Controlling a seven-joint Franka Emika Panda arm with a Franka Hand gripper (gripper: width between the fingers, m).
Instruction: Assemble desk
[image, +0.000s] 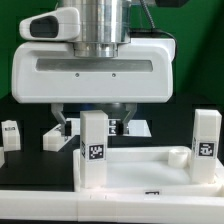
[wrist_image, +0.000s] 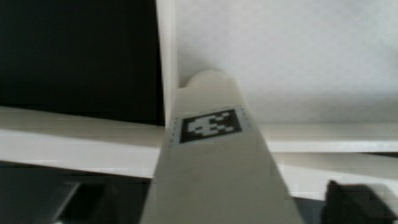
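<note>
The white desk tabletop (image: 135, 172) lies in the foreground of the exterior view, rim up. A white square leg (image: 93, 148) with a black-and-white tag stands upright on it near the exterior view's left corner. My gripper (image: 95, 128) hangs right over this leg, one dark finger (image: 64, 126) on each side. In the wrist view the tagged leg (wrist_image: 214, 150) rises between my gripper's (wrist_image: 222, 205) fingers (wrist_image: 365, 203), and a narrow gap shows on both sides, so the gripper is open around it. The tabletop (wrist_image: 294, 60) fills the background.
A second tagged leg (image: 207, 146) stands upright on the tabletop at the exterior view's right. Two loose legs (image: 10, 132) (image: 55, 138) lie on the black table at the left. The marker board (image: 137, 128) lies behind the gripper.
</note>
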